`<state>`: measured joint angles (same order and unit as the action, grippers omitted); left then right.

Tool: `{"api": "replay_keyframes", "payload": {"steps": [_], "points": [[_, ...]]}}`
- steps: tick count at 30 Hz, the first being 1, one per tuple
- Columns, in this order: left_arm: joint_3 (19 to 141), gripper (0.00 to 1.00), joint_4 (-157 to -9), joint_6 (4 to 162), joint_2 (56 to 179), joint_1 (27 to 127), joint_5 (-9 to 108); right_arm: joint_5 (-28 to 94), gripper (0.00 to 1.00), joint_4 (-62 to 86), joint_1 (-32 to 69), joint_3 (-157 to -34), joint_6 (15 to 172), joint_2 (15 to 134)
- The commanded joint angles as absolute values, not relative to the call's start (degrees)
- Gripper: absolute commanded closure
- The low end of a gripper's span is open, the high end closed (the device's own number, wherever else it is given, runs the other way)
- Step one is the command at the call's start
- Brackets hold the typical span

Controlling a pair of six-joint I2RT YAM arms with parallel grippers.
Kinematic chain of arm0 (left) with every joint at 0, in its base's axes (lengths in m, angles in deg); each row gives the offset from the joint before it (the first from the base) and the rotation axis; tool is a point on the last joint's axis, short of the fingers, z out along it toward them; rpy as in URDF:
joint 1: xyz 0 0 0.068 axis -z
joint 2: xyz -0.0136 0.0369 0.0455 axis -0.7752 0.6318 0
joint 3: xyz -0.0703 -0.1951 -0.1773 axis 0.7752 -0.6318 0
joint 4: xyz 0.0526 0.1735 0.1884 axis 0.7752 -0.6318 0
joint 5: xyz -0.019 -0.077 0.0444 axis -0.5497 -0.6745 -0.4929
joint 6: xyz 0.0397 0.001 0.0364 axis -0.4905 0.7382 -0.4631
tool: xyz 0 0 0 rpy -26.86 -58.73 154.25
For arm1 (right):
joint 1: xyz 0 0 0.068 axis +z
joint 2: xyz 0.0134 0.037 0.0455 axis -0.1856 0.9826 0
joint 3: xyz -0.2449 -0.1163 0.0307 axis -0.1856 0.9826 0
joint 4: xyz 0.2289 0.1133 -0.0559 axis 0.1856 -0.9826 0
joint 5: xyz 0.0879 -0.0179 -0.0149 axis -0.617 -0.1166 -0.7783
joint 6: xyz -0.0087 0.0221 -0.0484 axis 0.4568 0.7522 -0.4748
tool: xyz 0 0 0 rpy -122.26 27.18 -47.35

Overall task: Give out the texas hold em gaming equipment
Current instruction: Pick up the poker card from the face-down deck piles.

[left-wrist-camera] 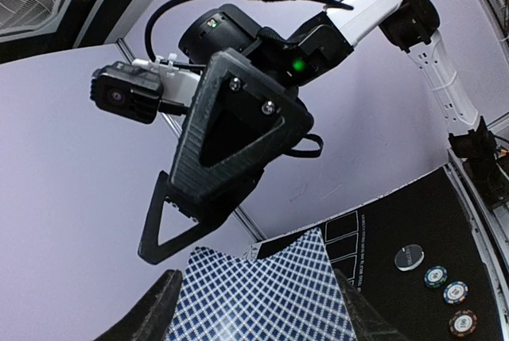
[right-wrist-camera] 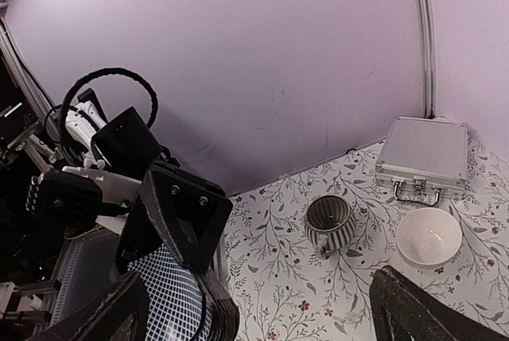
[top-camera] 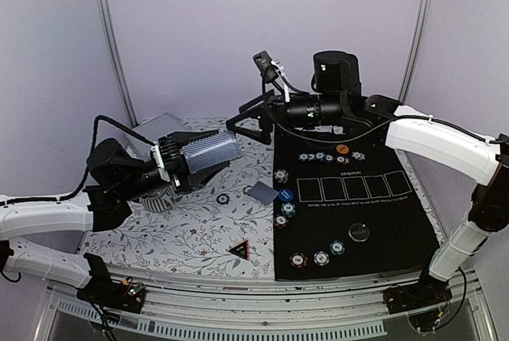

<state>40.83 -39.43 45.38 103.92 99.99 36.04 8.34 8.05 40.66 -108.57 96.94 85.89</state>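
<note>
My left gripper (top-camera: 203, 156) is shut on a deck of check-backed playing cards (top-camera: 219, 147), held above the floral cloth; the deck (left-wrist-camera: 262, 277) fills the gap between its fingers (left-wrist-camera: 155, 309). My right gripper (top-camera: 242, 129) hangs open just right of the deck's end, with nothing in its jaws, and its fingers (right-wrist-camera: 429, 309) stand wide apart. One card (top-camera: 262, 192) lies at the edge of the black mat (top-camera: 398, 230). Striped chips sit in a row (top-camera: 326, 156), down the mat's left edge (top-camera: 286, 208) and near the front (top-camera: 320, 257). A black disc (top-camera: 359, 232) lies on the mat, and one chip (top-camera: 223, 199) on the cloth.
A striped mug (right-wrist-camera: 330, 222), a white bowl (right-wrist-camera: 429, 236) and a silver case (right-wrist-camera: 421, 154) stand on the floral cloth at the far left. A small black triangle (top-camera: 239, 250) lies near the front edge. Printed card boxes (top-camera: 354, 187) cross the mat.
</note>
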Motion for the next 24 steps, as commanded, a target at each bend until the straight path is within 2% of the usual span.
{"api": "replay_keyframes", "payload": {"steps": [1,12,24], "points": [[40.41,0.44,-38.47,45.19,103.62,99.77,35.94,6.66,0.01,1.99,42.00,-112.58,97.37,88.96],[40.41,0.44,-38.42,45.10,103.88,99.69,36.19,4.16,0.01,-1.96,43.03,-115.67,95.28,93.54],[40.42,0.44,-38.45,44.99,103.54,99.69,36.25,16.11,0.01,-8.42,42.88,-116.21,88.54,90.74]]}}
